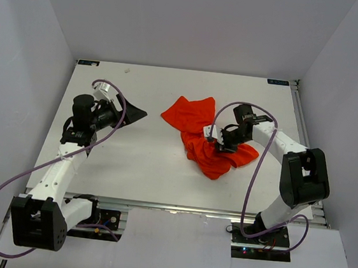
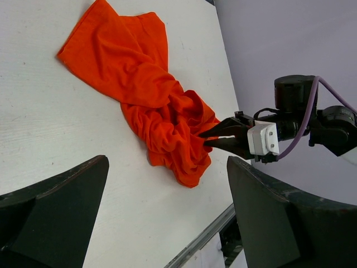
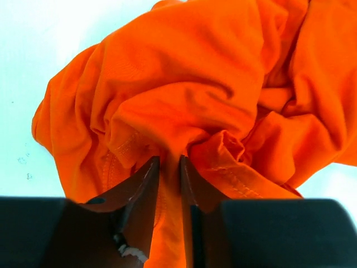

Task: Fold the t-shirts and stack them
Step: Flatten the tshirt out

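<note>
The orange-red t-shirt (image 1: 205, 137) lies crumpled right of the table's middle, one flatter part reaching toward the back. It also shows in the left wrist view (image 2: 150, 106) and fills the right wrist view (image 3: 189, 89). My right gripper (image 1: 219, 143) is closing on a bunched fold of the t-shirt, the fabric between its two fingers (image 3: 149, 184); the left wrist view shows it from the side (image 2: 207, 138). My left gripper (image 1: 138, 112) is open and empty above the table's left part, well left of the t-shirt, its fingers (image 2: 61, 206) spread wide.
The white table (image 1: 144, 162) has a metal rail along its near edge (image 1: 177, 209) and right edge (image 1: 302, 131). Grey walls enclose the left, back and right. Purple cables loop off both arms.
</note>
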You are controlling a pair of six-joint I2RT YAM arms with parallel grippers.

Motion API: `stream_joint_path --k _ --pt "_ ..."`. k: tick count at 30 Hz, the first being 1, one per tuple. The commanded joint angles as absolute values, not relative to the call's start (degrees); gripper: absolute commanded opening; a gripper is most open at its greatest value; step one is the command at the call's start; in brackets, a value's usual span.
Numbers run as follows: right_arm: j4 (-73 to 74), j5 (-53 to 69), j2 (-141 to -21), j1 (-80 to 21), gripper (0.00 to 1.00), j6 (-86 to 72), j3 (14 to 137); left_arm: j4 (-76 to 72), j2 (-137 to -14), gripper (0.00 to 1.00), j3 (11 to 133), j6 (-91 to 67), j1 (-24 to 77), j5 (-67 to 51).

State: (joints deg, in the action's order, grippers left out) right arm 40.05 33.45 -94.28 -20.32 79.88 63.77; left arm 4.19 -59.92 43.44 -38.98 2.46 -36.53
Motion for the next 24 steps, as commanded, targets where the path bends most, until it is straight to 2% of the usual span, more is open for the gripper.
stream_joint_path --k 1,5,13,19,20,22,23,24 --pt "38.67 32.78 -94.57 -20.39 0.27 79.54 62.93 2.55 -59.77 0.98 43.68 -39.55 2.46 -37.97" --pt "39.98 33.48 -91.86 -20.30 0.19 78.75 64.41 2.55 -59.50 0.98 43.77 -40.08 2.46 -38.41" --pt "43.51 36.74 -81.05 -20.13 0.14 76.91 62.85 1.41 -58.80 0.98 42.45 -41.13 2.46 -39.37" --pt "38.33 35.16 -72.61 -19.69 0.11 69.80 57.31 0.97 -58.80 0.98 42.19 -41.31 2.55 -40.25" --pt "37.62 35.07 -71.64 -19.77 0.13 69.18 56.70 0.88 -58.80 0.98 42.10 -41.22 2.55 -40.43" --pt "35.78 34.28 -71.63 -19.78 0.23 68.03 54.85 0.53 -59.06 0.98 42.01 -41.31 2.55 -40.78" --pt "35.16 33.93 -72.15 -19.69 0.36 67.33 54.41 0.35 -59.41 0.98 42.01 -41.31 2.64 -41.22" --pt "34.37 33.75 -72.33 -19.69 0.42 67.41 53.97 0.44 -59.50 0.98 42.01 -41.22 2.55 -41.39"
